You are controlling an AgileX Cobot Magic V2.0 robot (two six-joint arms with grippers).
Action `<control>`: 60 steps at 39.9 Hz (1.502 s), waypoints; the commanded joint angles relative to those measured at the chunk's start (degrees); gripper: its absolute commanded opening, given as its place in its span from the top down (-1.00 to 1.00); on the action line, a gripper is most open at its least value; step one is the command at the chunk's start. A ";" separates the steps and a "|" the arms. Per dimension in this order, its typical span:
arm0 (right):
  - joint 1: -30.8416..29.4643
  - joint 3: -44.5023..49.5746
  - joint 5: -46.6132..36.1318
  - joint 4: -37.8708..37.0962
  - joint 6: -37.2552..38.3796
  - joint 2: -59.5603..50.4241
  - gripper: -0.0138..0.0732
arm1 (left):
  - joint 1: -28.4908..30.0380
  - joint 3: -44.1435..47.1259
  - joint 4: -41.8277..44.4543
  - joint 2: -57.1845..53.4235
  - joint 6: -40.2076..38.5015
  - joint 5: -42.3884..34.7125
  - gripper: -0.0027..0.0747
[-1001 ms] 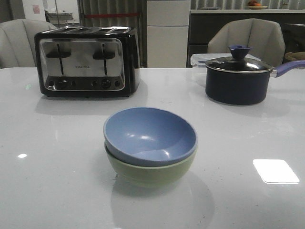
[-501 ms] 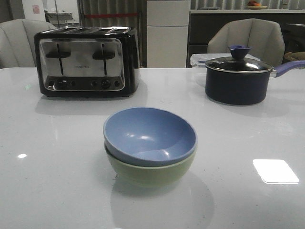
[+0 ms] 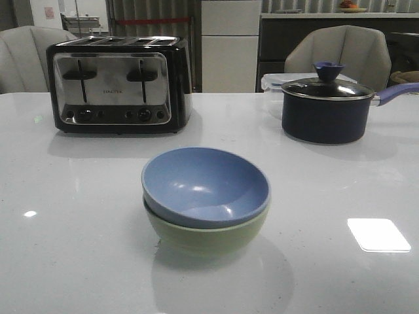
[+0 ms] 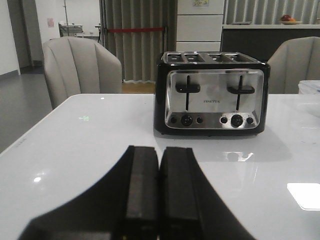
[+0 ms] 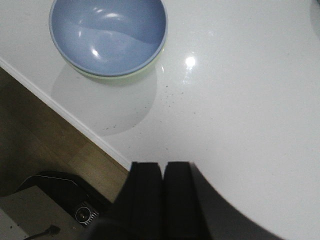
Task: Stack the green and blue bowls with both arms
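Observation:
The dusty blue bowl (image 3: 203,183) sits nested inside the pale green bowl (image 3: 206,237) near the middle of the white table. Both show in the right wrist view, the blue bowl (image 5: 107,32) on top and only the green bowl's rim (image 5: 142,73) peeking out below it. Neither arm appears in the front view. My left gripper (image 4: 159,152) is shut and empty, low over the table, facing the toaster. My right gripper (image 5: 162,167) is shut and empty, raised above the table's front edge, well clear of the bowls.
A black and chrome toaster (image 3: 118,85) stands at the back left, also in the left wrist view (image 4: 212,92). A dark lidded saucepan (image 3: 324,108) with a blue handle stands at the back right. Chairs stand behind the table. The table's front edge (image 5: 75,122) drops to the floor.

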 commanded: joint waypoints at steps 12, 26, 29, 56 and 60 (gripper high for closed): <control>0.00 -1.47 -3.25 -0.17 0.12 -0.37 0.55 | -0.46 0.42 -0.58 -1.21 0.00 -5.52 0.69; 0.00 -1.47 -3.25 -0.17 0.12 -0.37 0.55 | -0.46 0.42 -0.58 -1.21 0.00 -5.52 0.69; 0.00 -1.47 -3.25 -0.17 0.12 -0.37 0.55 | -0.46 0.42 -0.58 -1.21 0.00 -5.52 0.69; -26.08 21.74 -24.79 -1.11 0.06 -31.83 0.55 | -0.46 0.42 -0.58 -1.21 0.00 -5.52 0.69; -28.01 26.32 -27.87 -1.11 0.06 -36.87 0.55 | -0.46 0.42 -0.58 -1.21 0.00 -5.52 0.69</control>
